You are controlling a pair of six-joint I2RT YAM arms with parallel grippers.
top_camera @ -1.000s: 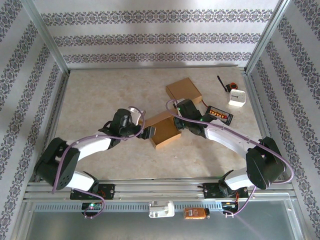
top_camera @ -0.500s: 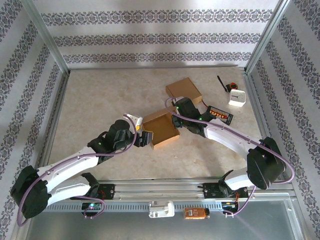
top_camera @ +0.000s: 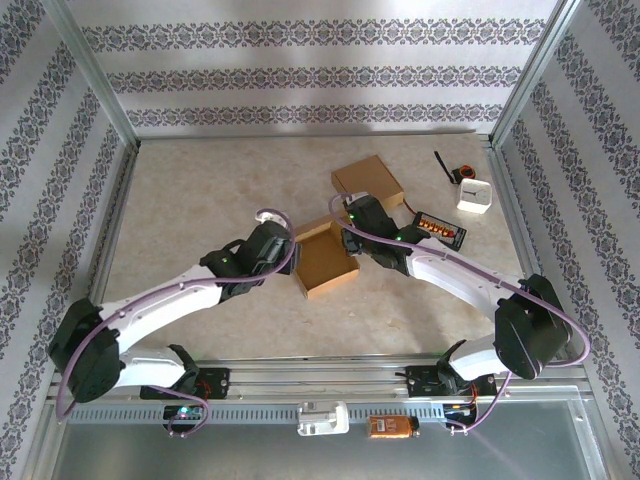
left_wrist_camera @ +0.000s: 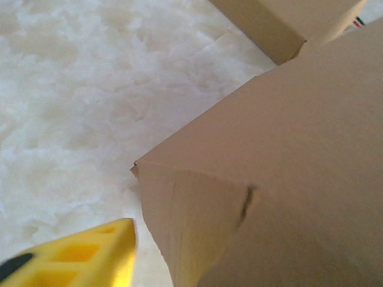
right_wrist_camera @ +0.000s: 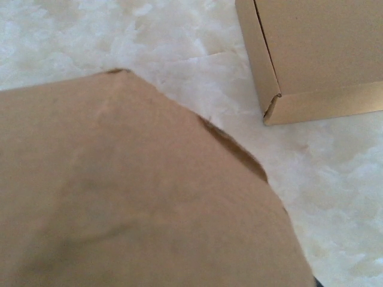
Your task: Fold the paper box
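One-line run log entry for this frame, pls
phase: folding | paper box: open-topped, mid-table | left claw: at its left wall, grip unclear | right claw: shut on its far-right corner

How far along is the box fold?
Done: the brown cardboard box stands as an open tray with its walls raised. In hand: the right gripper looks clamped on its far-right edge, and the left gripper is at its left wall, yellow finger beside the corner. Left: the top is open, not folded shut.
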